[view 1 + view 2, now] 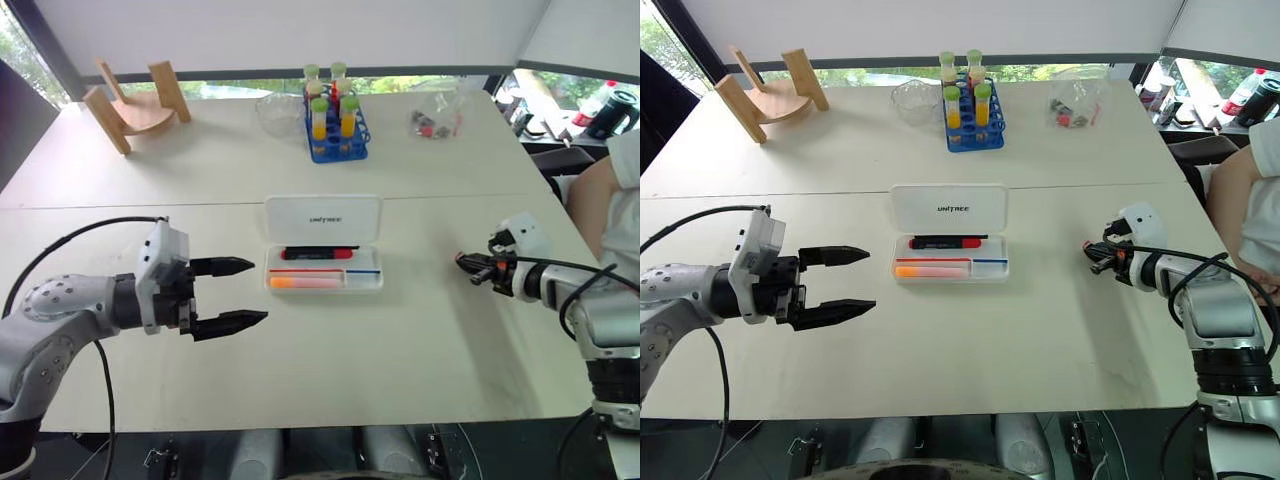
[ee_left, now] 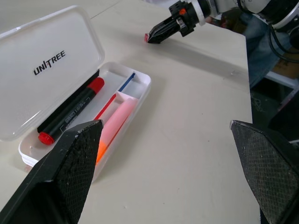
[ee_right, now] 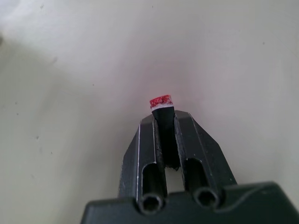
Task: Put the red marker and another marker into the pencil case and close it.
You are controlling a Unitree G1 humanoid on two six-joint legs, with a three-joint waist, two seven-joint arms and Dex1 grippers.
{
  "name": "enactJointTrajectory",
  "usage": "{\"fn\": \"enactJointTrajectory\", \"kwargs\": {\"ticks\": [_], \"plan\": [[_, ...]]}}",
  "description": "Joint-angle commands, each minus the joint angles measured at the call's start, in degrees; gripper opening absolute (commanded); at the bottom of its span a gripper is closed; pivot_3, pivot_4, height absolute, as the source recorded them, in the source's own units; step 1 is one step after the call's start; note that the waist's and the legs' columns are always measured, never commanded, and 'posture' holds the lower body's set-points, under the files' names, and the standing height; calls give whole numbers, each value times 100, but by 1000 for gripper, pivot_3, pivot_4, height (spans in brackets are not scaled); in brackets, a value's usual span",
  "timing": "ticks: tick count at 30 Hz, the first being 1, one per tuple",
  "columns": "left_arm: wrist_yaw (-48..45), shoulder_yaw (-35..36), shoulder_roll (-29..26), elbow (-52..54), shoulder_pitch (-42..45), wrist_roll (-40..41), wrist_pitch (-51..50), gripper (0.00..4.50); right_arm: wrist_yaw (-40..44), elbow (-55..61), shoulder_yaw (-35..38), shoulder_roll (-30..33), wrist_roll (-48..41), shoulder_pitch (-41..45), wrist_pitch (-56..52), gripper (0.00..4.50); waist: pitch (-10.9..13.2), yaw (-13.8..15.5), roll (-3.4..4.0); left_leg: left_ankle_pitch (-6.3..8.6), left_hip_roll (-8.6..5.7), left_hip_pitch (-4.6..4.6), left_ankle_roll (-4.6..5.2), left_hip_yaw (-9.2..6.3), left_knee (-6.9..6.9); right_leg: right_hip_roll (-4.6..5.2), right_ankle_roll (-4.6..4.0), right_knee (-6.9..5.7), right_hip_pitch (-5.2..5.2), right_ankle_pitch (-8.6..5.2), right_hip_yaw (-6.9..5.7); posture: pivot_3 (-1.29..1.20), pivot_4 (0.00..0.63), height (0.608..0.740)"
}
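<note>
Nearest you, the left gripper (image 1: 240,293) hangs over the smooth cream counter (image 1: 400,350), its textured black jaws spread wide and empty. The right gripper (image 1: 463,262), low over the counter's right side, has its jaws clamped on a short black stub (image 3: 163,116) with a reddish end. Mid-counter, the pencil case (image 1: 323,245), a flat white rounded plastic box, lies with its lid up. In its tray, the slim red marker (image 1: 318,253) lies behind the fat pale-pink marker (image 1: 305,283). Beyond stand a blue tube rack (image 1: 337,135) and a wooden stand (image 1: 137,105).
</note>
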State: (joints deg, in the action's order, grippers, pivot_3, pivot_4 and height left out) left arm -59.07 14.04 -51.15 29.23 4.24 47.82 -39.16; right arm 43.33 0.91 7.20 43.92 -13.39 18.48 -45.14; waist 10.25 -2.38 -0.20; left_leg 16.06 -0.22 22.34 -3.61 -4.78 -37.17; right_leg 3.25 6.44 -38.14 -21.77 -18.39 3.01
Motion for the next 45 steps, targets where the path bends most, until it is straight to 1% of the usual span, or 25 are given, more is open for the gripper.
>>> {"fn": "enactJointTrajectory", "kwargs": {"ticks": [1, 3, 5, 8, 12, 17, 22, 24, 25, 28, 29, 30, 31, 32, 36, 39, 45], "plan": [[24, 135, -16, 9, 50, -18, 109, 4500, 602, 689, -84, 151, -466, 272, 134, 25, 1, -13, 1, 0, 1, 0, 0, 0, 2, -1, 0, 0, -1, 0, 0, 0, 150, 740], [19, 64, -2, -34, 131, -52, 132, 4500, 1268, 1344, -625, 153, -811, 584, 99, 25, 8, -36, 13, 0, 5, 1, 0, -2, 5, -4, -1, -1, -8, 0, 2, 0, 150, 740], [19, 21, 12, -69, 197, -66, 136, 4500, 1607, 1590, -1088, 140, -837, 791, 200, 25, 9, -60, 15, 0, 11, 1, 0, -5, 6, -11, -1, -4, -15, 0, 4, 0, 150, 740], [26, 11, 20, -70, 245, -72, 117, 4500, 1821, 1463, -1616, 30, -658, 1043, 514, 25, 8, 0, 8, 0, 16, 3, 0, -9, 5, -21, -2, 1, -9, -1, -1, 0, 150, 740], [80, 56, 31, 14, 187, -57, 95, 4500, 2059, 997, -2232, -62, -243, 1323, 1091, 25, 11, 56, 2, 0, 3, 10, 0, -10, 0, 4, -1, 5, -9, -1, -3, 0, 150, 740], [186, 148, 27, 115, 82, -25, 74, 4500, 2187, 408, -2564, -197, 121, 1564, 1603, 25, 12, 10, 2, 0, 1, 9, -1, -11, 1, 9, 0, 5, -13, 0, -2, 0, 150, 740], [276, 197, 26, 189, -7, 5, 63, 4500, 2312, 105, -2573, -276, 240, 1654, 1835, 25, 13, -2, 3, 0, 3, 10, 0, -13, 4, 5, 0, 4, -18, 0, -2, 0, 150, 740], [298, 202, 27, 196, -20, 6, 58, 4500, 2372, 118, -2560, -270, 228, 1653, 1826, 910, 13, -2, 3, 0, 3, 10, -1, -13, 3, 5, 0, 4, -18, 0, -1, 0, 150, 740], [306, 202, 26, 197, -22, 7, 59, 4500, 2396, 138, -2553, -266, 226, 1651, 1820, 1237, 13, -2, 3, 0, 3, 10, -1, -13, 3, 5, 0, 4, -18, 0, -1, 0, 150, 740], [339, 187, 29, 174, -1, 15, 51, 4500, 2436, 269, -2504, -265, 176, 1664, 1715, 2791, 12, -2, 3, 0, 3, 10, -1, -13, 2, 5, 0, 3, -18, 0, -1, 0, 150, 740], [349, 176, 33, 164, 12, 13, 47, 4500, 2439, 305, -2484, -266, 159, 1677, 1673, 3197, 13, -2, 3, 0, 3, 10, -1, -13, 2, 5, 0, 3, -18, 0, -1, 0, 150, 740], [359, 160, 38, 153, 34, 16, 41, 4500, 2437, 339, -2455, -272, 132, 1696, 1622, 3787, 13, -2, 3, 0, 3, 10, -1, -13, 2, 5, 0, 3, -18, 0, -1, 0, 150, 740], [370, 145, 42, 137, 60, 19, 33, 4500, 2427, 381, -2420, -275, 106, 1717, 1567, 4230, 12, -2, 3, 0, 3, 10, -1, -13, 3, 5, 0, 3, -18, 0, -1, 0, 150, 740], [390, 128, 54, 109, 93, 8, 36, 4500, 2410, 431, -2381, -274, 82, 1740, 1526, 4457, 13, -2, 3, 0, 3, 10, -1, -13, 2, 5, 0, 3, -18, 0, -1, 0, 150, 740], [474, 85, 71, -7, 174, -68, 8, 4500, 2355, 640, -2157, -246, -94, 1801, 1292, 4457, 13, -1, 3, 0, 3, 10, -1, -14, 3, 5, 0, 2, -18, 0, -2, 0, 150, 740], [617, 34, 64, -312, 267, -182, -103, 4500, 2342, 1109, -1683, -69, -508, 1800, 775, 4457, 13, 3, 4, 0, 3, 10, -1, -15, 4, 5, 0, 2, -20, 0, -1, 0, 150, 740], [546, 4, 61, -942, 407, -650, 271, 4500, 2021, 1625, -1210, 132, -806, 1548, 299, 4457, 13, 8, 3, 0, 1, 14, -1, -14, 3, 6, 0, 2, -22, 0, -2, 0, 150, 740]]}}
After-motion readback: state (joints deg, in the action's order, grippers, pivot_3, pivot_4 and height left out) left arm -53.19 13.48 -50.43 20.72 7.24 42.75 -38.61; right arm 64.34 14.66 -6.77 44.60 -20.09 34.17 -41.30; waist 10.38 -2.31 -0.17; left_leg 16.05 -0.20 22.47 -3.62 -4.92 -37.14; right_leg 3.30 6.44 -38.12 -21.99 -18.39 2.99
